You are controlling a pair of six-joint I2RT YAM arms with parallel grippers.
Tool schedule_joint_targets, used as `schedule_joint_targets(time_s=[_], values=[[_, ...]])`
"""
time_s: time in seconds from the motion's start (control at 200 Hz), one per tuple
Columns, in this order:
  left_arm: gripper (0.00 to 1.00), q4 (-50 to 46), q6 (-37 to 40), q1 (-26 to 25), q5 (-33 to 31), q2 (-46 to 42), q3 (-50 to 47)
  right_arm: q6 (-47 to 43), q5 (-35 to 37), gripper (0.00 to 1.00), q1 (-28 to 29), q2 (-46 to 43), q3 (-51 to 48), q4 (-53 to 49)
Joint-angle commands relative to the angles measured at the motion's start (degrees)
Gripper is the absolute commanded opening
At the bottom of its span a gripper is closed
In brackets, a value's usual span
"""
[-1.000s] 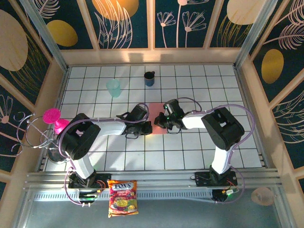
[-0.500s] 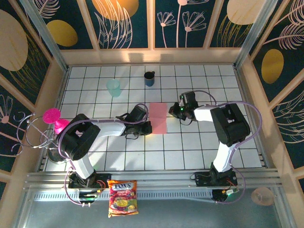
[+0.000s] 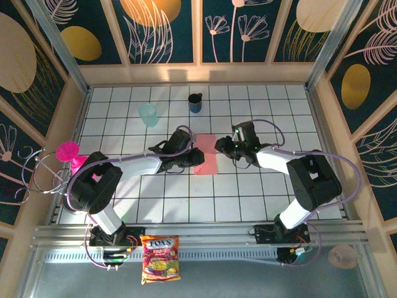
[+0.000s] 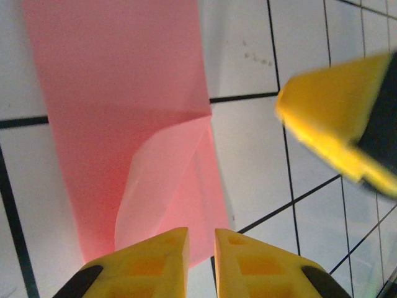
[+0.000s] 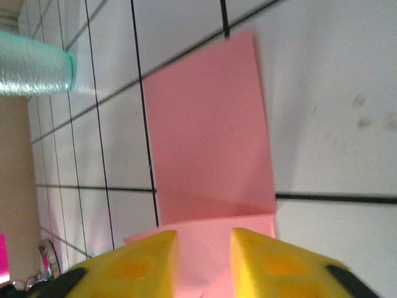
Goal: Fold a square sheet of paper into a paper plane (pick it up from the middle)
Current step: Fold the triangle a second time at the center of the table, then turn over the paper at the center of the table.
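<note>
salmon-pink, the square sheet of paper [image 3: 208, 162] lies part-folded just nearer than the dark cup [image 3: 195, 102]. nearer-left of that cup, the left gripper [image 4: 201, 241] looks almost clenched, though i can't tell if it grasps; nearer-right, the right gripper [image 5: 205, 241] stands parted.

Sheet of paper [image 3: 207, 161] lies part-folded at mid-table [image 3: 260, 198], with the left gripper [image 3: 189, 162] at its left edge and the right gripper [image 3: 221, 148] at its right. Behind it stands a mug [image 3: 195, 102], and a tumbler [image 3: 149, 115] further left. A goblet [image 3: 69, 155] sits at the table's left edge.
</note>
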Motion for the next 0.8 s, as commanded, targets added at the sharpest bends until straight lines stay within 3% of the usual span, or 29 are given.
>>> schedule_joint_targets(time_s=[0.0,0.405,0.791], values=[[0.20,0.45,-0.99,0.65,-0.64,2.81,1.21,5.98,-1.21,0.35,1.62,-0.37,-2.43,4.25],[0.19,3.83,-4.27,3.31,-1.91,7.84,-1.20,12.62,1.16,0.37,3.16,3.07,-3.63,7.63],[0.19,5.67,-6.37,4.19,-1.60,7.94,-4.75,12.93,0.45,0.36,5.19,7.23,-1.49,9.18]])
